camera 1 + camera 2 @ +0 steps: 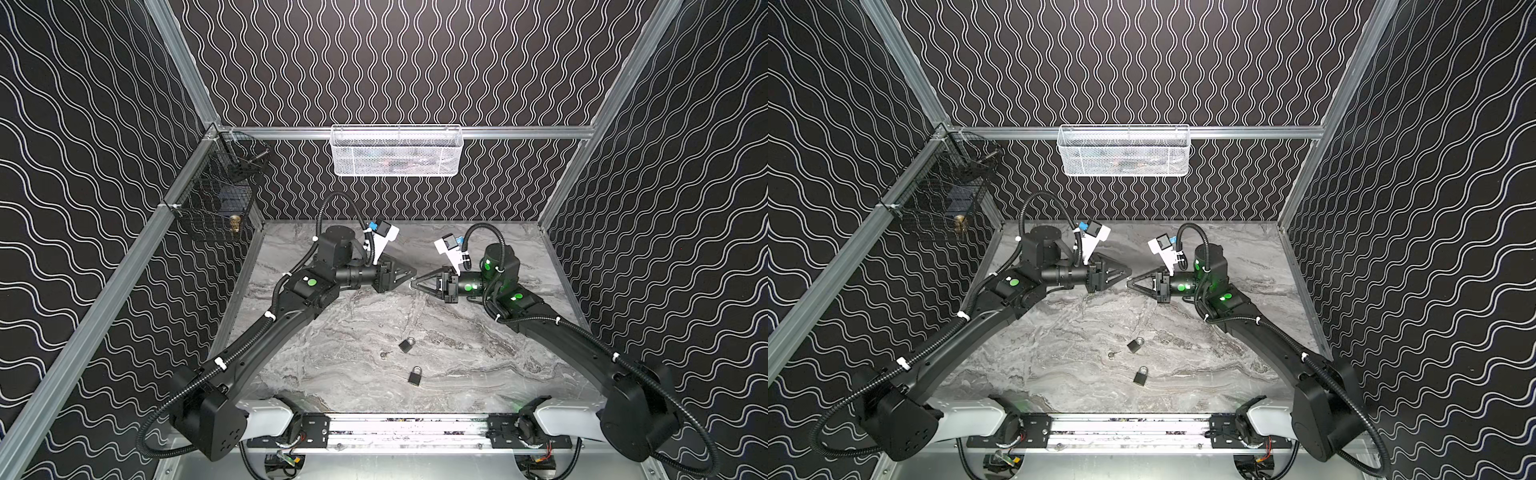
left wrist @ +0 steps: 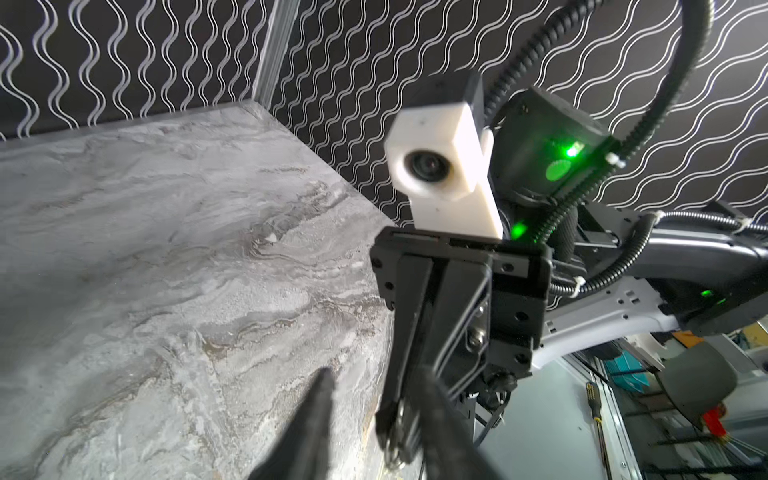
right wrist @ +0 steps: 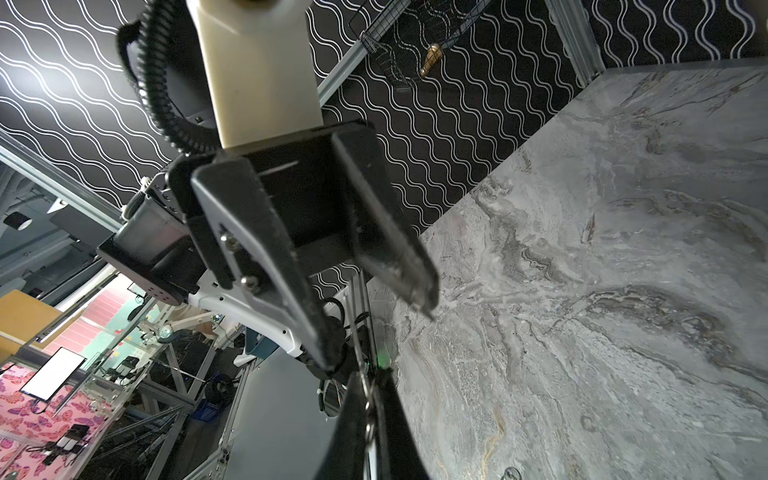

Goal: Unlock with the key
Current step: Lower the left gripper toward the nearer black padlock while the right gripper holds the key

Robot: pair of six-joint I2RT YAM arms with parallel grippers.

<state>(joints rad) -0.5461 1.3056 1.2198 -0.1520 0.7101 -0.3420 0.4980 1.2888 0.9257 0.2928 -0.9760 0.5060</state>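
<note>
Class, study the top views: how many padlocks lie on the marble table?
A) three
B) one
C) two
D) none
C: two black padlocks lie on the table, the far padlock and the near padlock, set apart from each other.

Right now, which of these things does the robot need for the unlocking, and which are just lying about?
For the job:
right hand, shut on a ringed key
left hand, open
farther padlock
nearer padlock
loose small key beside them

Just lying about:
white mesh basket
black wire basket, holding a brass item
</note>
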